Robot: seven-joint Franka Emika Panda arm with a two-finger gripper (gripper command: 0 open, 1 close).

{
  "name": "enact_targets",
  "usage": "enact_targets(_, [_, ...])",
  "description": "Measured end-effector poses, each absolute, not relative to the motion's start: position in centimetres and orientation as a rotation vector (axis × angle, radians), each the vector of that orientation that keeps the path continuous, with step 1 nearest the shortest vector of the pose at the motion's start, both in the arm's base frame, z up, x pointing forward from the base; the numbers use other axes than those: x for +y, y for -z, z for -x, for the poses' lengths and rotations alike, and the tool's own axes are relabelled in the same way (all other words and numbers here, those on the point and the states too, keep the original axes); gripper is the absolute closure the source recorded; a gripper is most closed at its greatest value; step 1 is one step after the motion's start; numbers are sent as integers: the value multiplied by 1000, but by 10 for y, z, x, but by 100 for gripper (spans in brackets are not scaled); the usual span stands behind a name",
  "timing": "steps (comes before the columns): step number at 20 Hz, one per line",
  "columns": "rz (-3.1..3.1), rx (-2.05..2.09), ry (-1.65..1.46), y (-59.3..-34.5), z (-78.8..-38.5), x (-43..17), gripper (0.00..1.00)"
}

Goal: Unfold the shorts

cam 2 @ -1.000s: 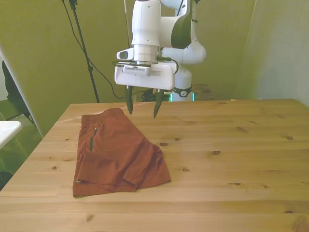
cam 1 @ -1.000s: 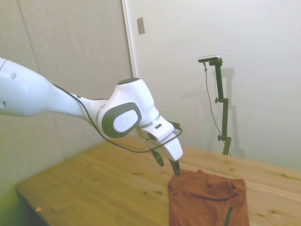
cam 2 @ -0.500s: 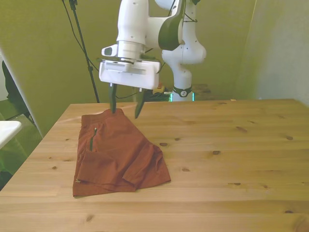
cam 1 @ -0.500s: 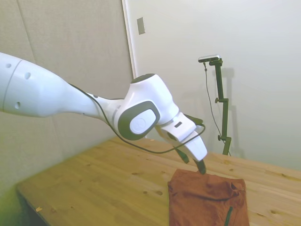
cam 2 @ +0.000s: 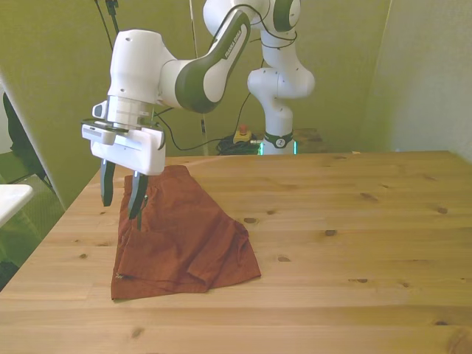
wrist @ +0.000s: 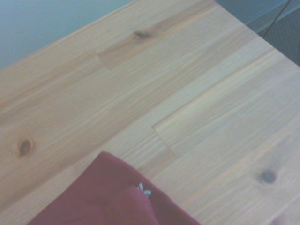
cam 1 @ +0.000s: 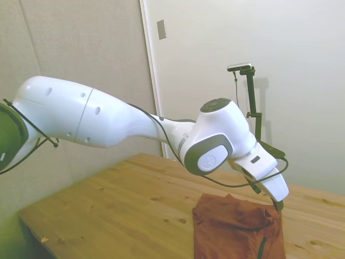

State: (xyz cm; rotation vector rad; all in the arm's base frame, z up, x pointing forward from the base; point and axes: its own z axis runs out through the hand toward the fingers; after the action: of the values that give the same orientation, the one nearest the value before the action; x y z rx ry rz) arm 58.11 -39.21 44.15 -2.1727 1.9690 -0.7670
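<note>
Now I'm approaching: my two-finger gripper, fingers apart, hangs over the rust-orange fabric shorts at their ten-o'clock corner; next, descend and pinch.

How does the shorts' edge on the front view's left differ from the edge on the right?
On the shorts, the edge toward the front view's left lies flat and straight, with a small pale tag at its near corner; the right edge is rumpled, with folded layers bunched near the near corner. The open hand hangs at the left edge's far end; nothing is near the right edge. Both rest on the table.
</note>
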Motion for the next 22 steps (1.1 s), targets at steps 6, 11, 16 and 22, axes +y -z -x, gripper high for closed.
enact_targets(6, [2170,1947,707,-410,-609,-392,0])
enact_targets(11, [2185,1926,654,-386,-620,-380,0])
enact_targets(16, [2174,1911,624,-375,-620,-378,100])
enact_targets(22, [2176,1900,600,-364,-621,-377,100])
